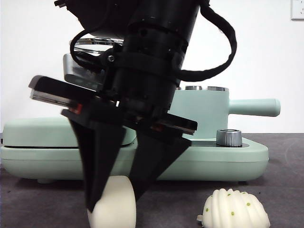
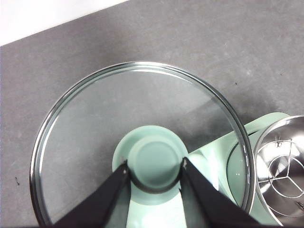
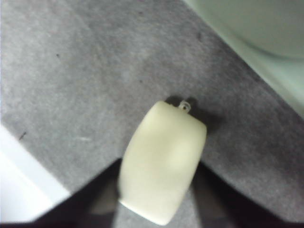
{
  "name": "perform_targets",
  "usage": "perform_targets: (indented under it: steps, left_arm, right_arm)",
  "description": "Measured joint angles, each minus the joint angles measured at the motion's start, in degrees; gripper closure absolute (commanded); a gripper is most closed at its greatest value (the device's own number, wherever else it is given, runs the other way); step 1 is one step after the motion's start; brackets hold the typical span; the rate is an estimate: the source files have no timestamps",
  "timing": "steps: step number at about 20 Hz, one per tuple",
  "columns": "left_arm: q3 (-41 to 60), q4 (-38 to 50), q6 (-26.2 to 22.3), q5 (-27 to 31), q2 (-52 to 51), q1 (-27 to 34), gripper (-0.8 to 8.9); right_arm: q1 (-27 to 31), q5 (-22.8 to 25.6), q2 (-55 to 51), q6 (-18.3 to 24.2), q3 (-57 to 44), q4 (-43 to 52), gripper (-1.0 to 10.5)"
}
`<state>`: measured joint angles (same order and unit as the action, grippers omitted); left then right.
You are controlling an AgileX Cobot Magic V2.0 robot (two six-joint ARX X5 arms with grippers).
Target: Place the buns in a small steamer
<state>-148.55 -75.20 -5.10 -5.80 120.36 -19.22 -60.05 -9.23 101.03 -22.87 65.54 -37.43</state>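
Note:
My right gripper point(image 1: 114, 202) reaches down at the front of the table, its jaws closing on the smooth cream bun point(image 1: 116, 206), which fills the right wrist view point(image 3: 164, 161) over the grey mat. The ridged white bun with green specks point(image 1: 235, 209) lies on the mat to its right, apart from it. My left gripper point(image 2: 154, 171) is shut on the green knob point(image 2: 154, 161) of the glass lid point(image 2: 95, 123) and holds it up, off the pot; the lid shows behind the arm in the front view point(image 1: 90, 45). The mint-green steamer point(image 1: 204, 107) stands open, a steel rack inside point(image 2: 282, 171).
The steamer's long handle point(image 1: 254, 107) points right. A flat mint-green griddle point(image 1: 42, 142) with a steel knob point(image 1: 229, 137) spans the table behind the buns. A white wall is behind it. Grey mat point(image 3: 95, 71) covers the table.

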Motion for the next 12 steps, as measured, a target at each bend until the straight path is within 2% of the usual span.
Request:
perform_targets:
  steps: [3, 5, 10, 12]
  left_arm:
    - [0.00, -0.02, 0.02, 0.00, 0.00, 0.26, 8.06]
    - [0.00, -0.04, 0.00, -0.02, 0.00, 0.52, 8.06]
    - [0.00, -0.04, 0.02, -0.02, 0.00, 1.05, 8.06]
    - [0.00, -0.02, 0.00, -0.02, 0.00, 1.49, 8.06]
  right_arm:
    - [-0.04, 0.02, 0.02, 0.00, 0.63, -1.01, 8.0]
    - [0.63, 0.00, 0.04, 0.07, 4.48, -6.34, 8.0]
    - [4.44, 0.31, 0.04, 3.78, 21.18, -24.59, 8.0]
    - [8.15, 3.04, 0.04, 5.79, 28.24, -30.29, 8.0]
